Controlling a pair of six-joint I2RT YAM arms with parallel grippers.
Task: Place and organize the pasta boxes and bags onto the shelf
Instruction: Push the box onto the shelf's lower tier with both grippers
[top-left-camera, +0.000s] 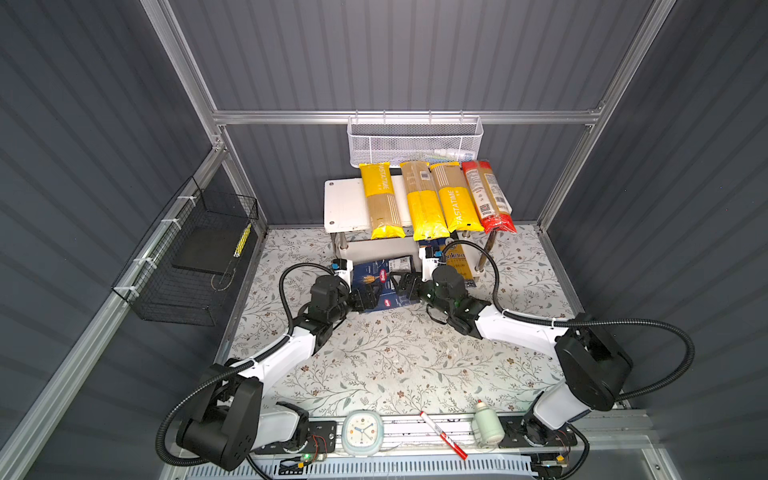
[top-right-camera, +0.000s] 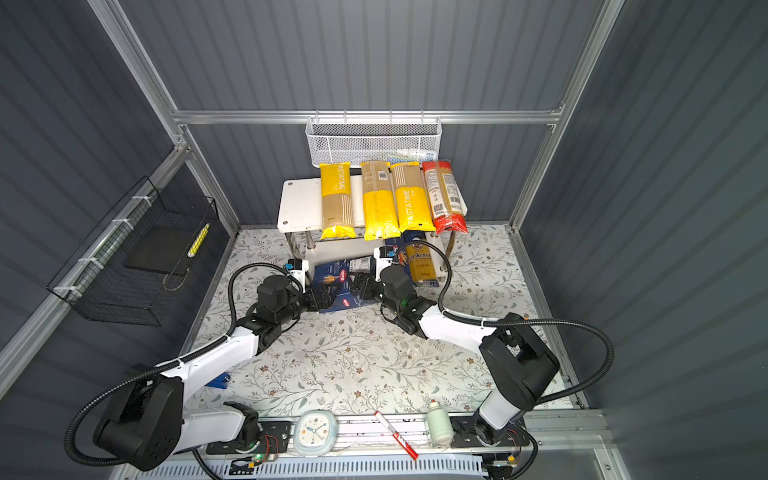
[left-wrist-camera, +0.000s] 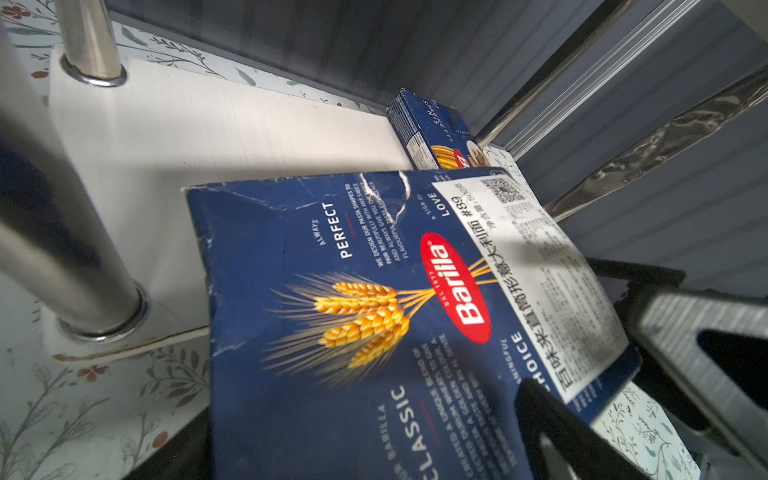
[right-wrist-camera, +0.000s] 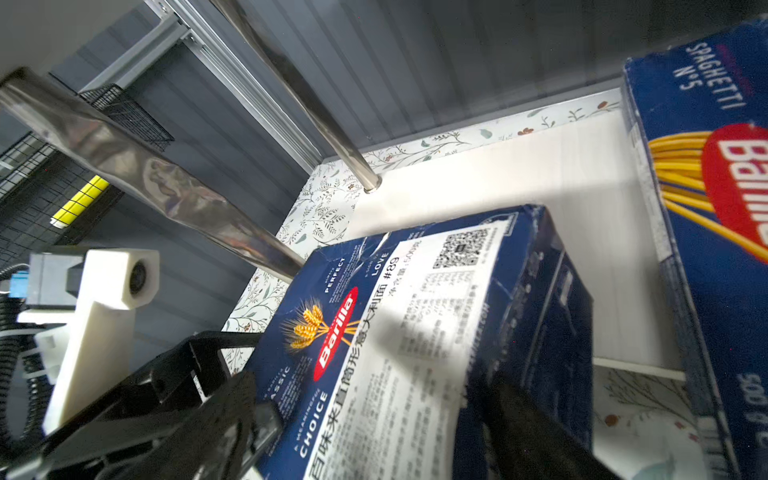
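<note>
– Progress on the shelf (top-left-camera: 345, 203)?

– Top board carries four bags side by side: three yellow Pastatime bags (top-left-camera: 453, 203) and the red-and-clear bag (top-left-camera: 488, 195). On the lower board (left-wrist-camera: 249, 124) lie the narrow Barilla spaghetti box (right-wrist-camera: 715, 208) and the ankara bag (top-left-camera: 459, 262), both overhanging its front.

– What's left?

– The wide Barilla box (left-wrist-camera: 374, 311): dark blue, creased, with a white label. Its far edge is over the lower board, its near end above the surface (top-left-camera: 395, 361). The left hand (top-left-camera: 368, 301) clamps its near corner. The right hand (top-left-camera: 402, 286) stands wide at the other side, and I cannot tell whether it grips. I judge the box needs sliding in.
</note>
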